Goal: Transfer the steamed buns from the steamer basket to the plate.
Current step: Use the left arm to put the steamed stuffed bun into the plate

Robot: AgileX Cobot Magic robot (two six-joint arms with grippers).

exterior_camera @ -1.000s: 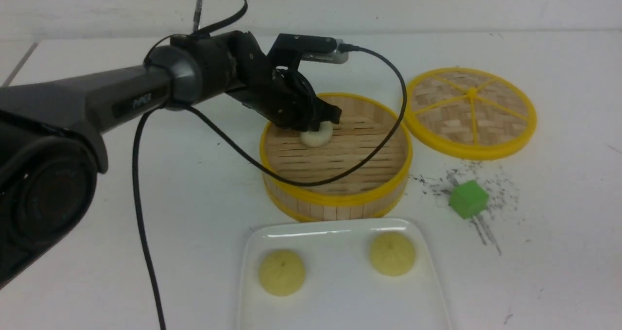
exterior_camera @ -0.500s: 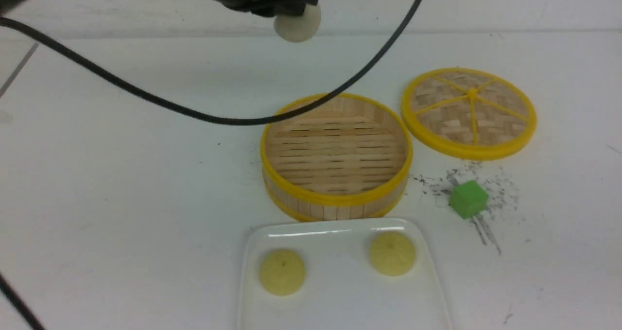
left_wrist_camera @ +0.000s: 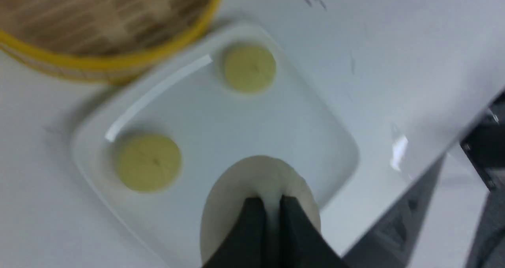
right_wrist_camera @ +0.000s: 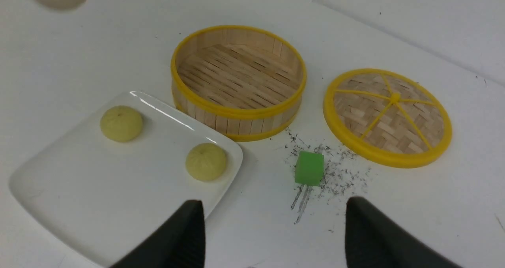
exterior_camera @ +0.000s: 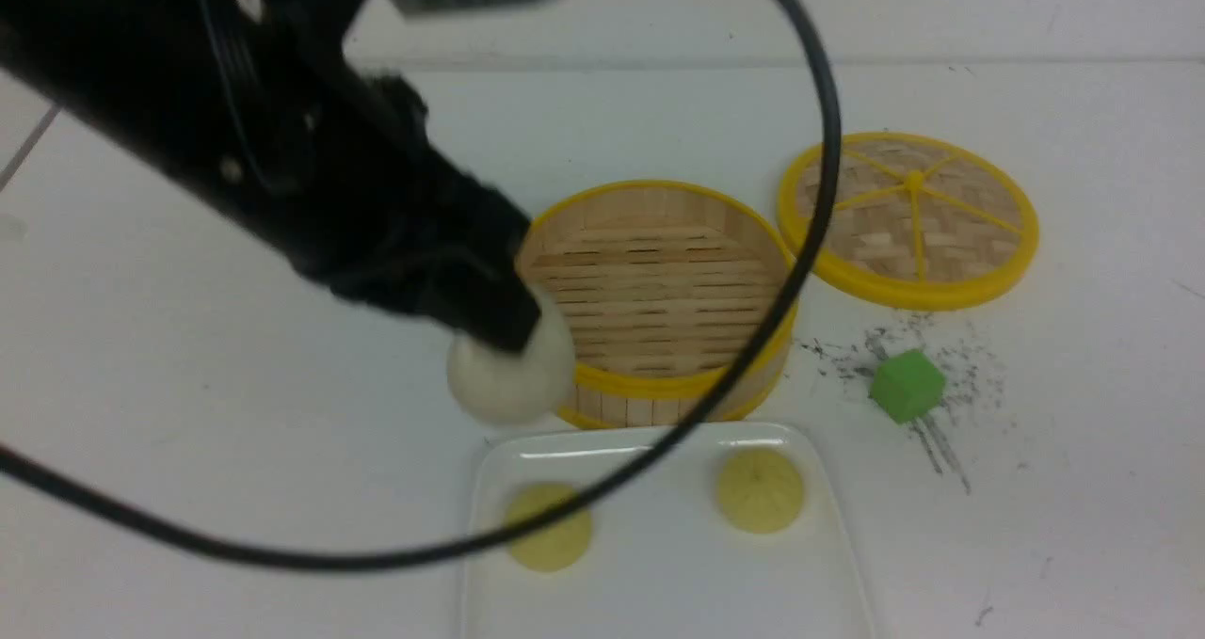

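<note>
Left hand (left_wrist_camera: 271, 208) pinching off-white bun (exterior_camera: 508, 380), up in air, clear of steamer basket (exterior_camera: 659, 377). Plate (exterior_camera: 659, 578) right below, bare patch between left yellow bun (exterior_camera: 555, 545) and right yellow bun (exterior_camera: 761, 490). Right hand (right_wrist_camera: 272, 228) spread, further off. Straight down, probably.

1 green cube (exterior_camera: 907, 386) — near woven lid (exterior_camera: 909, 217)

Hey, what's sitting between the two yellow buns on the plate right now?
Nothing: only bare white plate lies between the left yellow bun and the right yellow bun, clearest in the right wrist view.
</note>
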